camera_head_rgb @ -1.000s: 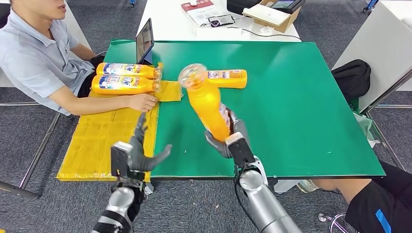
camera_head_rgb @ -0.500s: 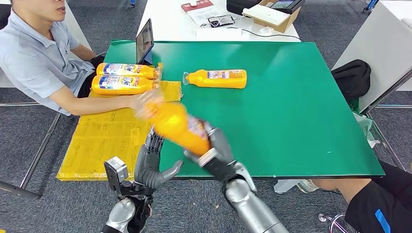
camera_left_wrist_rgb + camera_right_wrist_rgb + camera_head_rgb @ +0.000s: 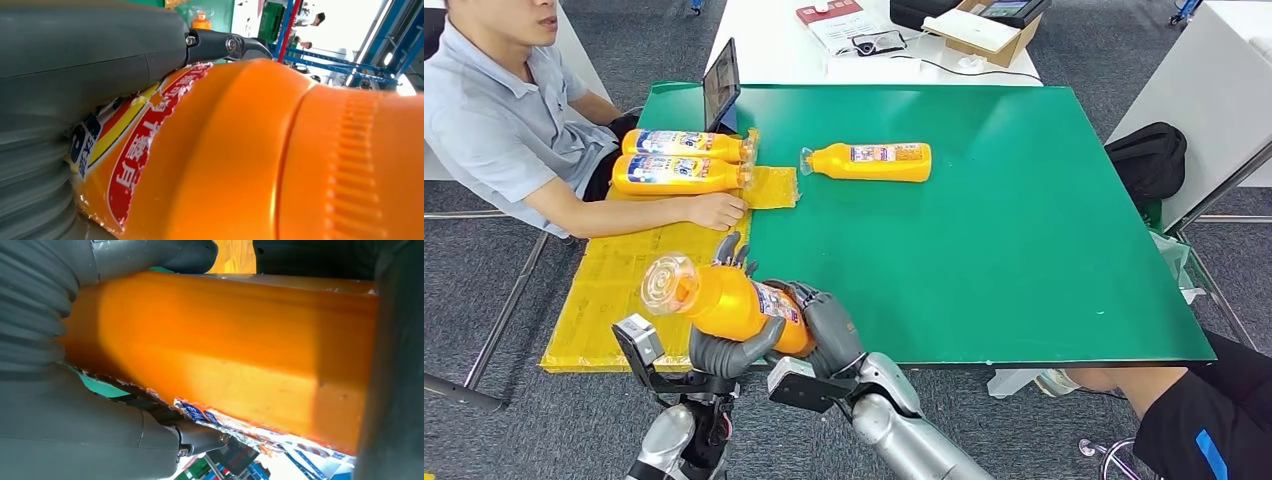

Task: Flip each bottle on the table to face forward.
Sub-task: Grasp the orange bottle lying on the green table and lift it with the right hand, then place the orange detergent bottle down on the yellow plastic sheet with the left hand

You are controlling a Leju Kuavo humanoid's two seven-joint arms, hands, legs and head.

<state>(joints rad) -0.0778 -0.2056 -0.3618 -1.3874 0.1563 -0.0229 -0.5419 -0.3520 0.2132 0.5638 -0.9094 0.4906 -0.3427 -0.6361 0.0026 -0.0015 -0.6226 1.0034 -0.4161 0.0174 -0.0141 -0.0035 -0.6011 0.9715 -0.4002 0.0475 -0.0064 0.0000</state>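
Both hands are gripping one orange bottle (image 3: 724,302) above the table's (image 3: 1024,250) near left corner: left hand (image 3: 724,345) cupping beneath, right hand (image 3: 824,325) wrapping the base. Long axis is running sideways, cap pointing left over the yellow mat (image 3: 614,290). Another bottle (image 3: 869,161) is lying farther back, nearer the right arm.

You have orange bottles (image 3: 724,300) with blue, red and yellow labels, a green table (image 3: 984,230), a yellow mat (image 3: 624,290), grey-and-silver hands (image 3: 724,345).
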